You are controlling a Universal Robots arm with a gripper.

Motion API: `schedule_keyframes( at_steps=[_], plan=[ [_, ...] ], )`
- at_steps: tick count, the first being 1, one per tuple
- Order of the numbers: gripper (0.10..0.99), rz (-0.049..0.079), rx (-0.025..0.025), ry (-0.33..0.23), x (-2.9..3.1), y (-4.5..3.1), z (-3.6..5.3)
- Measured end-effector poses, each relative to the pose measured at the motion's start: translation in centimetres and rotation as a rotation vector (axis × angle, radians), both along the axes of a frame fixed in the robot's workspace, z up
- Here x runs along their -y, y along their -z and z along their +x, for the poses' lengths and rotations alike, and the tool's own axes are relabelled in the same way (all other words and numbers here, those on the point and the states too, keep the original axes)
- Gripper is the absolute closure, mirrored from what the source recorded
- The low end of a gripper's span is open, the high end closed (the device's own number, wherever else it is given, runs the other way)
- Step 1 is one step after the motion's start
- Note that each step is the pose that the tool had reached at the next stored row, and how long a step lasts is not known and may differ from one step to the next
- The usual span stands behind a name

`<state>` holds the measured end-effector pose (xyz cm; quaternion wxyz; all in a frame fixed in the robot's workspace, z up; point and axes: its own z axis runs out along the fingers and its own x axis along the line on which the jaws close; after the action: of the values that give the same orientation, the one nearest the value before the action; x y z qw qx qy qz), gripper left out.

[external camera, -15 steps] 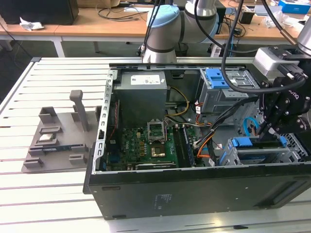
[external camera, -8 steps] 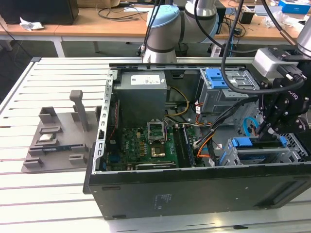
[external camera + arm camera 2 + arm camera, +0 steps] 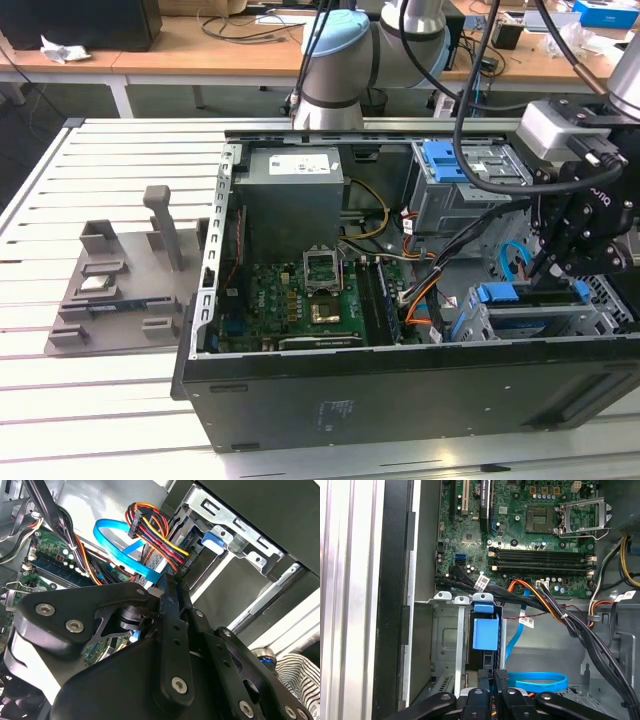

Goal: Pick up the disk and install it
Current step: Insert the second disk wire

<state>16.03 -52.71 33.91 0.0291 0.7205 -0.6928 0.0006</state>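
Note:
The disk (image 3: 530,295), edged by its blue carrier bracket, stands on edge in the grey drive cage (image 3: 480,325) at the front of the open computer case, on the exterior view's right. My gripper (image 3: 549,268) reaches down onto its top edge. In the first wrist view the blue carrier end of the disk (image 3: 485,632) sits in the cage slot (image 3: 445,640), and my gripper (image 3: 496,676) is pinched on the dark slab behind it. In the second wrist view my gripper (image 3: 167,587) closes on the dark disk in the cage (image 3: 235,525) slot.
A blue flat cable (image 3: 540,682) and a bundle of orange and black wires (image 3: 555,610) run close to the cage. The motherboard (image 3: 300,300) and power supply (image 3: 295,185) fill the case's other half. A second cage with a blue latch (image 3: 450,160) stands behind. A grey fixture (image 3: 110,290) lies on the slatted table.

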Motion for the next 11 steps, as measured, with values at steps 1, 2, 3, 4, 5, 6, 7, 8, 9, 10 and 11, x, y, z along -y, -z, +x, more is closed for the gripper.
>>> schedule_keyframes(
  at_steps=[1, 2, 3, 4, 5, 6, 7, 8, 9, 10, 11],
  plan=[
    [0.925, 0.0, 0.0, 0.0, 0.0, 0.06, 0.0],
    [0.925, 0.0, 0.0, 0.0, 0.0, 0.12, 0.0],
    [0.925, 0.001, 0.0, 0.0, 0.0, 0.17, 0.0],
    [0.925, 0.0, -0.0001, 0.0, 0.0, 0.19, 0.0],
    [0.925, 0.001, -0.0001, 0.0, 0.0, 0.23, 0.0],
    [0.925, 0.001, -0.0001, 0.0, 0.0, 0.25, 0.0],
    [0.925, 0.001, -0.0001, 0.0, 0.0, 0.26, 0.0],
    [0.925, 0.001, -0.0001, 0.0, 0.0, 0.26, 0.0],
    [0.925, 0.001, -0.0001, 0.0, 0.0, 0.26, 0.0],
    [0.925, 0.001, 0.0, 0.0, -0.01, 0.21, 0.0],
    [0.925, 0.002, -0.0001, 0.0, -0.01, 0.09, 0.0]
  ],
)
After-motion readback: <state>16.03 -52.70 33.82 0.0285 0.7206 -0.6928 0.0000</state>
